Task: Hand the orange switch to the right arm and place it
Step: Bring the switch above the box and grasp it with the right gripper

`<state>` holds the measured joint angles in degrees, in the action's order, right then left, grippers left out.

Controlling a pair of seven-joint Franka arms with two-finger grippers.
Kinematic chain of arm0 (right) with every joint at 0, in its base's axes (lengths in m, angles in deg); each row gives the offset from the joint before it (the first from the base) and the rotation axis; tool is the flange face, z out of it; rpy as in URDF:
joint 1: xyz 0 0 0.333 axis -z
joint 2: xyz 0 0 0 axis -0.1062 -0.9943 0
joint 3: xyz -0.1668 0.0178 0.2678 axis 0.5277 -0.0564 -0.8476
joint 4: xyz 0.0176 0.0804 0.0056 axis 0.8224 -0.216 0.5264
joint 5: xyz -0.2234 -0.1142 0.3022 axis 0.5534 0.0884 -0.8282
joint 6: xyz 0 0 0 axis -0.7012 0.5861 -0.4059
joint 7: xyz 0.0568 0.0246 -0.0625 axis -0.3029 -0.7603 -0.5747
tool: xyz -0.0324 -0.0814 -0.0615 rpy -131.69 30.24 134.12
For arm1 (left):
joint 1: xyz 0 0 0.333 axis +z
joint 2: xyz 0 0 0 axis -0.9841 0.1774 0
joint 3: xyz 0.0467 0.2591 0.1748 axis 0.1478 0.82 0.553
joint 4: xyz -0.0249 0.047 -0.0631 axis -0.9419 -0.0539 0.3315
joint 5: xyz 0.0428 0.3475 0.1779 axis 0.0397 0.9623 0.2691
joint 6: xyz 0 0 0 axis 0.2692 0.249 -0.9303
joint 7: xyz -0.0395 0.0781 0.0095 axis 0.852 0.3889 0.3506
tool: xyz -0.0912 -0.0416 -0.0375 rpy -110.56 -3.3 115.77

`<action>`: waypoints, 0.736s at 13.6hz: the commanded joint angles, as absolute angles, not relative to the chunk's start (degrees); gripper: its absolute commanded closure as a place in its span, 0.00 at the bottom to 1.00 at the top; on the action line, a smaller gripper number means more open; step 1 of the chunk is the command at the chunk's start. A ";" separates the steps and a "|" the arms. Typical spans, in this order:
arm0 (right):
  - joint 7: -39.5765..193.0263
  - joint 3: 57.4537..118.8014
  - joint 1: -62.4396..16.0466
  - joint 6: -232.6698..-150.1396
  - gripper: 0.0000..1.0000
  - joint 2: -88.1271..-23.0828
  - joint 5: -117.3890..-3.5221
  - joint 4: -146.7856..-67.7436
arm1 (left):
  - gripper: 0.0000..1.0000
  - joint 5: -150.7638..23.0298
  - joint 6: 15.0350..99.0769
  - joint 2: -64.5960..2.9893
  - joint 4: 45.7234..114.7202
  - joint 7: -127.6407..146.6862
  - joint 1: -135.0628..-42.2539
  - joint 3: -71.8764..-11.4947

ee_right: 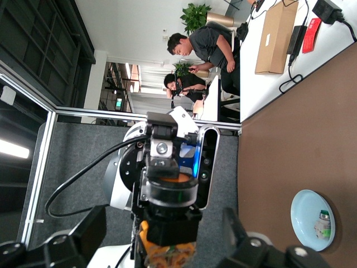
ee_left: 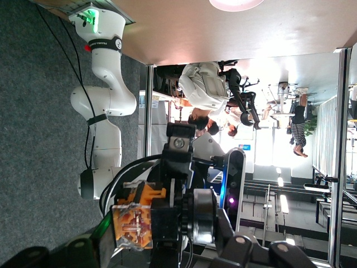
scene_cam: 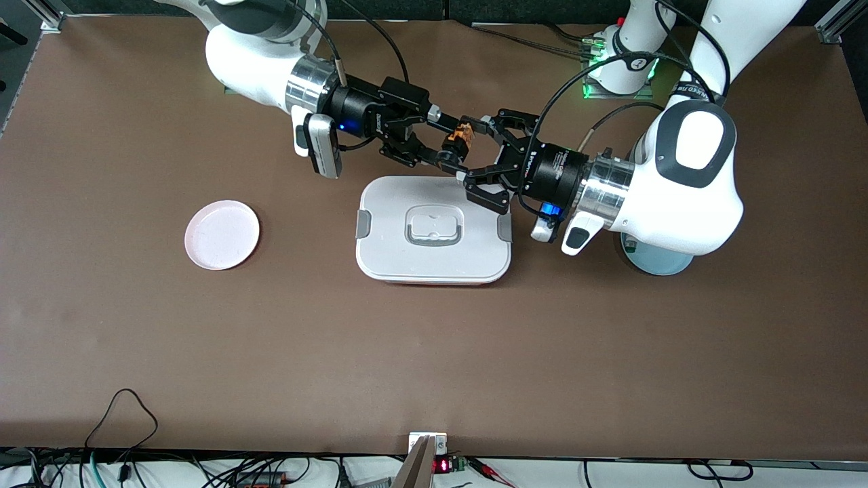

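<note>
Front view: handover in mid-air, both arms meeting above the surface, over the edge of the white lidded box (scene_cam: 434,230) that lies farther from the camera. Left claw (scene_cam: 483,150) is clamped on the orange switch (scene_cam: 461,137), holding it up between the two arms. Right claw (scene_cam: 444,142) sits around the switch with fingers spread, not yet pinching it. Right wrist view shows the round cap of the switch facing that camera, centred between its fingers. To do this well: right should probably close squarely on the black body, clear of the terminals and the left fingertips, and left should let go only once that pinch looks firm. Pink plate (scene_cam: 222,234) waits toward the right arm's end, likely the drop spot.
</note>
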<state>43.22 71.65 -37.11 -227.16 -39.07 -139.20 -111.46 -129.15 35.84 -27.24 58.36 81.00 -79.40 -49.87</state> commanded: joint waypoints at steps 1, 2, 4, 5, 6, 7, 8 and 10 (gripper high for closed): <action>40.46 70.46 -36.86 -228.71 0.13 -36.97 -142.52 -113.18 | 0.90 -130.72 36.13 -26.37 56.62 81.65 -80.22 -49.55; 39.14 70.46 -36.86 -228.97 0.15 -36.97 -143.48 -113.27 | 0.90 -130.81 36.22 -26.28 56.62 81.65 -80.22 -49.55; 36.94 70.37 -36.95 -229.33 0.22 -36.97 -145.24 -113.62 | 0.90 -130.73 36.13 -26.28 56.62 81.65 -80.14 -49.55; 36.32 70.37 -36.95 -229.33 0.27 -36.97 -145.60 -113.62 | 0.90 -130.81 36.22 -26.37 56.62 81.65 -80.14 -49.55; 36.23 70.37 -36.95 -229.33 0.30 -37.06 -145.60 -113.62 | 0.90 -130.81 36.13 -26.28 56.62 81.65 -80.22 -49.55; 36.23 70.37 -36.95 -229.33 0.32 -37.06 -145.60 -113.62 | 0.90 -130.81 36.13 -26.37 56.62 81.73 -80.14 -49.55; 36.23 70.37 -36.95 -229.33 0.38 -37.06 -145.60 -113.62 | 0.90 -130.81 36.13 -26.28 56.62 81.73 -80.14 -49.55; 36.14 70.37 -36.86 -229.24 0.50 -37.06 -145.60 -113.62 | 0.90 -130.81 36.22 -26.28 56.62 81.73 -80.14 -49.55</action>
<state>37.96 70.80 -37.11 -228.74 -38.29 -144.02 -112.74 -129.29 35.84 -27.24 58.28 81.00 -79.40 -49.86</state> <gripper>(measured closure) 0.423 0.282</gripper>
